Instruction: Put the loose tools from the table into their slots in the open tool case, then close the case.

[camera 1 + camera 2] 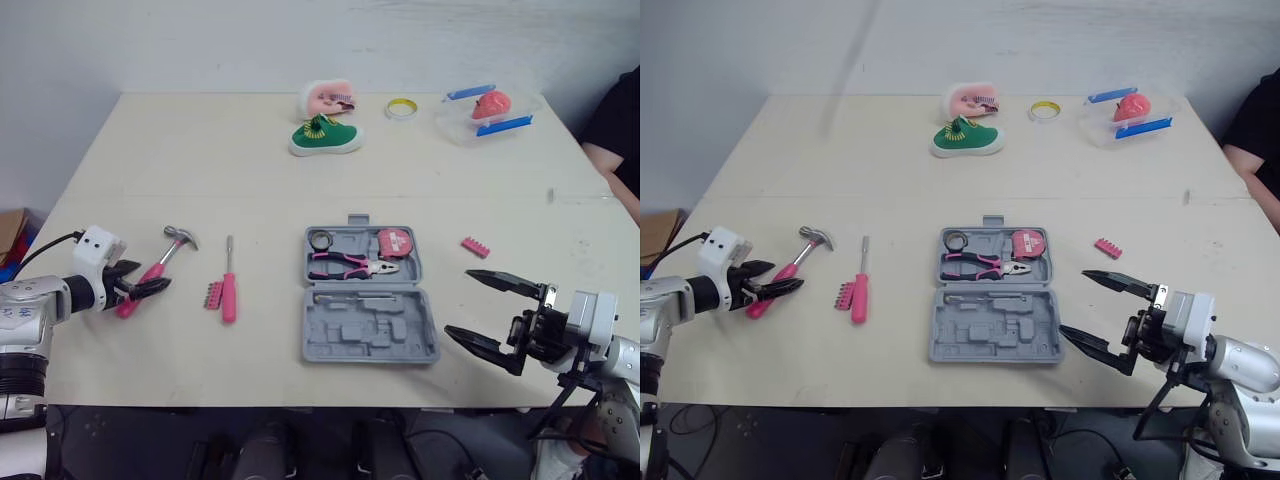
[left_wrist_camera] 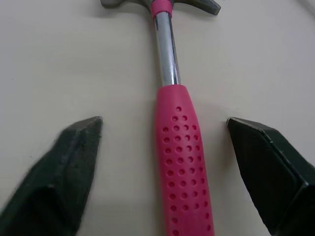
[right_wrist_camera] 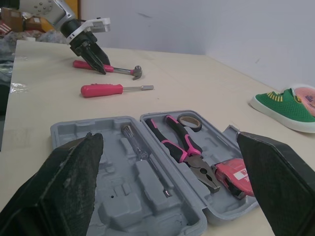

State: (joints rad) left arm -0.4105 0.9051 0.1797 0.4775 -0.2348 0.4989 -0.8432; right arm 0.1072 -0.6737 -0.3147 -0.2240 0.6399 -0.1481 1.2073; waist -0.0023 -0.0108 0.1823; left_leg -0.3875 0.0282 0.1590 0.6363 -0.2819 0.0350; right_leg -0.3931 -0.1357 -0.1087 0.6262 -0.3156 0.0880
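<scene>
The open grey tool case lies at the table's middle front, with pink-handled pliers, a pink tape measure and a slim screwdriver in its slots. A pink-handled hammer lies at the left. My left gripper is open, one finger on each side of the hammer's handle with gaps between. A pink screwdriver and a pink bit holder lie between hammer and case. A pink bit strip lies right of the case. My right gripper hovers open, right of the case.
At the table's back are a green shoe, a pink shoe, a yellow tape roll and a clear container with a pink item. A person's arm shows at the right edge.
</scene>
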